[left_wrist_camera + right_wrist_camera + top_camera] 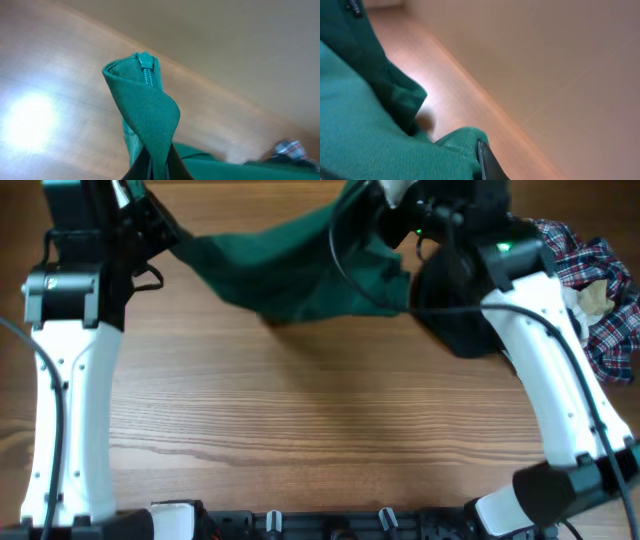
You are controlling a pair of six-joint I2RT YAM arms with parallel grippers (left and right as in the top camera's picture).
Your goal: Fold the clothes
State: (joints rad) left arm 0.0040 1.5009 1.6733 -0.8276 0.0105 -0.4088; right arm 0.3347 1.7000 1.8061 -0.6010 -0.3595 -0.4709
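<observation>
Left gripper (159,169): jaws pressed together, pinching a bunched corner of the clothes (300,275). A zipper end (146,70) sticks up out of the pinch. Right gripper (480,156): only one finger (489,165) shows in the wrist view, the other is buried in green fabric. It reads as closed on a fold of the same garment.

Both grips are at the far edge of the table (300,420), left one far-left, right one far-centre. The garment is slung between them like a hammock. Its long axis runs left-right and the slack belly droops toward the near side. Can't tell from overhead whether the belly touches the wood or hangs just above it.

Key relation: the cloth's bulk lies near-side and below both grippers, roughly centred between them, so neither arm has the advantage. Bare wood on the near side is open for a lay-down.

Likely next step: pull the span taut left-right, then drag toward near and lower it flat. No fold made yet, early in the task.

Risk: the black garment (455,315) and plaid shirt (600,290) sit just right of the right grip. A wide swing could snag them.
</observation>
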